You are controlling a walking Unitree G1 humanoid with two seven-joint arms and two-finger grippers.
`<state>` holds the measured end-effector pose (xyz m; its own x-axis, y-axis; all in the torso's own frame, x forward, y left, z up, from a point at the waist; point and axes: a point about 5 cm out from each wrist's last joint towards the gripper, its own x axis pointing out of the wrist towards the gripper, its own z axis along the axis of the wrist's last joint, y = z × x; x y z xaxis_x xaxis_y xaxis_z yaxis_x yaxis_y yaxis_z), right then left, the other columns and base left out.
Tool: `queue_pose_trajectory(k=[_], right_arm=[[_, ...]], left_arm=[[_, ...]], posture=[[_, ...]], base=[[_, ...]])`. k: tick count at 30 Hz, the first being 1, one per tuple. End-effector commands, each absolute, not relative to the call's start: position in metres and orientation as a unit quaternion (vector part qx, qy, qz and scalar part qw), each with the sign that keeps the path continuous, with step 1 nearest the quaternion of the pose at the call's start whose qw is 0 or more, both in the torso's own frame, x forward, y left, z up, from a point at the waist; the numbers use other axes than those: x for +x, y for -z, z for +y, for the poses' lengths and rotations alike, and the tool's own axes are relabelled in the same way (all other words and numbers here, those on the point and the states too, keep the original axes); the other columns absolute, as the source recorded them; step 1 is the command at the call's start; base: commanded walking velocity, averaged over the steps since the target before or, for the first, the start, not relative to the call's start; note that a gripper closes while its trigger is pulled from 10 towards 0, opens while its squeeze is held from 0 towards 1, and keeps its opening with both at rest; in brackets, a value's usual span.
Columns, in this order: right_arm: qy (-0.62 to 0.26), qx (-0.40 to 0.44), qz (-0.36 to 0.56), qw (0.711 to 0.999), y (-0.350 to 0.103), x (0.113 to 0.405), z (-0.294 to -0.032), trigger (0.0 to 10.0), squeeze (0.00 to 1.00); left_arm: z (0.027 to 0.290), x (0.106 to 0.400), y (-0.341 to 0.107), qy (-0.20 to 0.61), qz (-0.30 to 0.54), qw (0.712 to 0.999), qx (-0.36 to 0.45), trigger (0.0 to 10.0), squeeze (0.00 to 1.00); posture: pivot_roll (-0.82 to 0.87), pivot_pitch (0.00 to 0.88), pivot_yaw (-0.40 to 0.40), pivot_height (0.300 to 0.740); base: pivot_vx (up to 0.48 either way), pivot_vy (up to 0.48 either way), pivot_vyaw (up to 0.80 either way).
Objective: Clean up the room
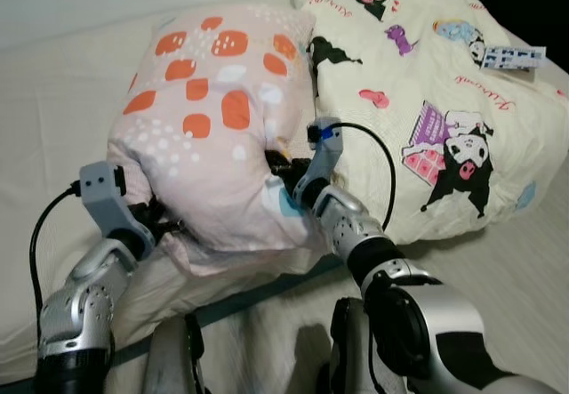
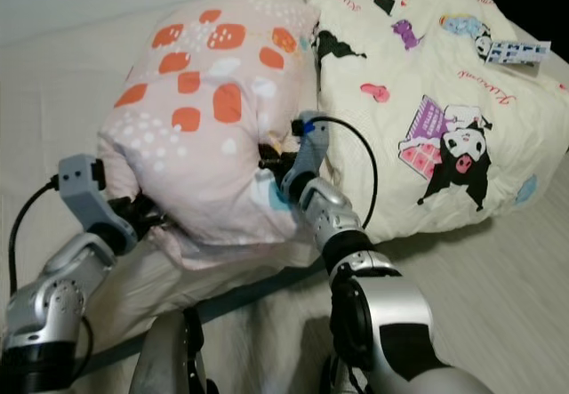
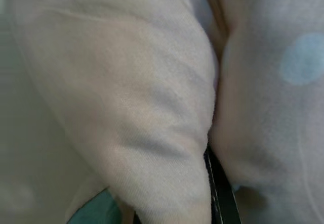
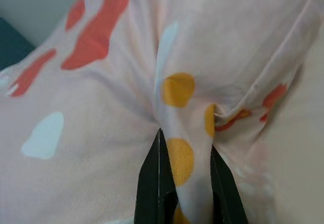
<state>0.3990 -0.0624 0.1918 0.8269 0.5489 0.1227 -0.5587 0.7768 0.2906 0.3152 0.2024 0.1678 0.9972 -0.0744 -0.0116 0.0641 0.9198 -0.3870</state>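
Pillow, one only, pink with orange blotches and white dots, sits on the bed with its long axis running from the robot toward the wall, its near end puckered where both grippers bite it. Right gripper is pinched on a fold of the pillowcase, cloth with yellow-orange dots squeezed between its two black fingers. Left gripper presses into the pillow's near left corner; in its wrist view one black finger lies against bunched pink fabric, so it seems clamped on the case, though the second finger is hidden. Just beside the pillow, touching it on the right, lies one cream quilt printed with black-and-white cartoon figures and pink cursive script too small to read. One white tag with blue print rests on the quilt's far right edge.
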Motion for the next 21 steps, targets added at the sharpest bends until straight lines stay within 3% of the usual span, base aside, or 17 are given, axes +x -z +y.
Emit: queue_pose_trajectory(k=[1, 6, 7, 8, 16, 21], right_arm=[[-0.314, 0.14, -0.044, 0.938, -0.2, 0.396, -0.051, 0.0, 0.0], [-0.312, 0.11, -0.099, 0.938, -0.217, 0.394, -0.049, 0.0, 0.0], [-0.311, 0.101, -0.117, 0.938, -0.222, 0.393, -0.048, 2.0, 0.0], [-0.31, 0.093, -0.134, 0.937, -0.226, 0.392, -0.048, 10.0, 0.0], [-0.309, 0.043, -0.167, 0.935, -0.231, 0.386, -0.046, 10.0, 0.0], [-0.277, 0.036, -0.167, 0.946, -0.217, 0.38, -0.058, 10.0, 0.0]], left_arm=[[0.184, 0.317, -0.168, 0.054, 0.012, 0.975, -0.215, 10.0, 0.0], [0.171, 0.317, -0.187, 0.061, -0.05, 0.964, -0.255, 10.0, 0.0], [0.169, 0.317, -0.194, 0.055, -0.073, 0.962, -0.258, 10.0, 0.0], [0.169, 0.317, -0.201, 0.045, -0.091, 0.96, -0.26, 10.0, 0.0], [0.16, 0.32, -0.222, 0.031, -0.129, 0.965, -0.225, 10.0, 0.0], [0.15, 0.322, -0.207, 0.032, -0.093, 0.986, -0.132, 10.0, 0.0]], posture=[[0.08, 0.213, -0.028, 0.552], [0.06, 0.188, -0.022, 0.552], [0.06, 0.186, -0.022, 0.552], [0.06, 0.178, -0.021, 0.552], [0.05, 0.157, -0.025, 0.552], [0.05, 0.14, -0.027, 0.552]], base=[[0.0, 0.0, 0.0], [0.0, 0.0, 0.0], [0.0, 0.0, 0.0], [0.0, 0.0, 0.0], [0.0, 0.0, 0.0], [0.0, 0.0, 0.0]])
